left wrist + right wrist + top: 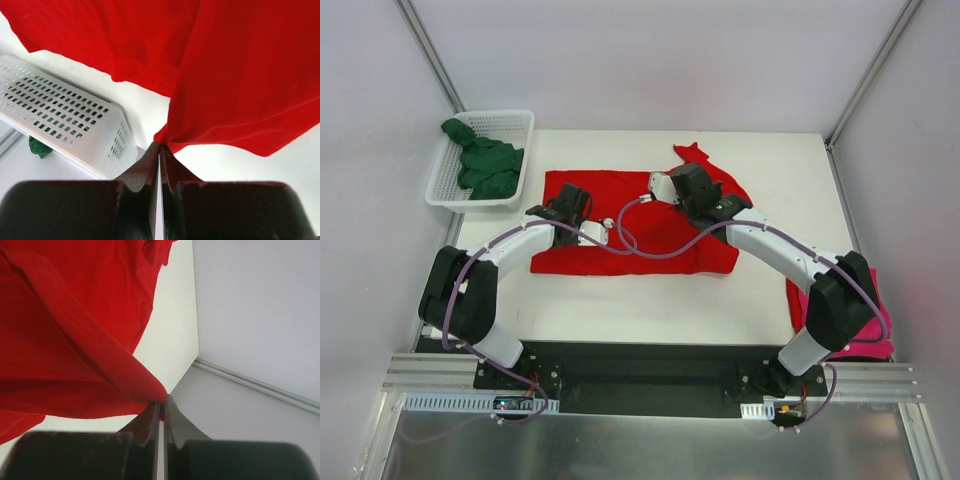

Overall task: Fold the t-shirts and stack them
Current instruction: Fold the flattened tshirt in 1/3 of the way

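On tbl (650, 310), red tee (610, 190), L+R jaws clamped

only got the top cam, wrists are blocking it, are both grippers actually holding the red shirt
observer: the left one is. In the left wrist view the left gripper is shut on a pinch of the red shirt.
operator: and the right
observer: same. The right gripper is shut on a folded edge of the red shirt.
operator: cloth flat or pulled up at the left pinch
observer: pulled up, it looks like. It fans out from the pinch in folds, with bare table showing past its edge.
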Robot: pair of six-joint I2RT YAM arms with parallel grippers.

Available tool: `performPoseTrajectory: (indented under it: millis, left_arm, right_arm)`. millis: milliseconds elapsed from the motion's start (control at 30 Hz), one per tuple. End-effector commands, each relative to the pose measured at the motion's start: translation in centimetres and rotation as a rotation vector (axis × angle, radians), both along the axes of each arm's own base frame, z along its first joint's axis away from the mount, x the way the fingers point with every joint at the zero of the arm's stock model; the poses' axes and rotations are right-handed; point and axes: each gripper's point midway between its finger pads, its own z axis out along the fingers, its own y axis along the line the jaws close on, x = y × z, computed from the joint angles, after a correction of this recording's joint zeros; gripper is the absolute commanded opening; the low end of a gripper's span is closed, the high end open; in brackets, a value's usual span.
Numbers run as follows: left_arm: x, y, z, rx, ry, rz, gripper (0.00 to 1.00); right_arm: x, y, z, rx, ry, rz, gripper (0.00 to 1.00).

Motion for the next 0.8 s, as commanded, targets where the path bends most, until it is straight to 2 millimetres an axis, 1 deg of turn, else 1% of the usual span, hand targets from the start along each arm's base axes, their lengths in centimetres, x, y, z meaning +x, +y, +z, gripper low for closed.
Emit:
performPoseTrajectory:
  millis: [0,133,167,233,267,300,367,467,667,767]
  left_arm:
    - [1.2,-0.1,0.4,-0.015,-0.018,-0.018,0.0]
    - [1.9,-0.3,0.4,-0.017,-0.027,-0.024,0.0]
    - [2.4,-0.5,0.7,-0.022,-0.039,-0.024,0.0]
    - [2.9,-0.7,0.5,-0.019,-0.036,-0.026,0.0]
    - [3.4,-0.9,0.9,-0.023,-0.049,-0.026,0.0]
    - [3.5,-1.0,0.7,-0.02,-0.043,-0.029,0.0]
    - [4.1,-1.2,1.1,-0.025,-0.058,-0.032,0.0]
    - [4.5,-1.4,1.1,-0.019,-0.058,-0.039,0.0]
    - [4.3,-1.1,0.5,-0.013,-0.045,-0.031,0.0]
    - [4.1,-1.1,0.3,-0.01,-0.04,-0.035,0.0]
  right_arm:
    - [1.1,-0.5,2.9,0.03,-0.08,-0.047,0.01]
    - [1.2,-1.0,3.1,0.029,-0.088,-0.059,0.01]
    - [1.3,-1.0,3.1,0.029,-0.09,-0.061,0.01]
    - [1.5,-1.2,3.3,0.028,-0.097,-0.068,0.01]
    - [1.6,-1.4,3.5,0.025,-0.104,-0.073,0.01]
    - [1.7,-1.5,3.7,0.026,-0.109,-0.078,0.01]
    - [1.8,-1.7,3.8,0.027,-0.111,-0.082,0.01]
    - [1.7,-1.7,3.3,0.021,-0.095,-0.072,0.01]
    - [2.0,-1.4,2.9,0.027,-0.085,-0.074,0.01]
    - [2.0,-1.2,2.3,0.022,-0.069,-0.068,0.01]
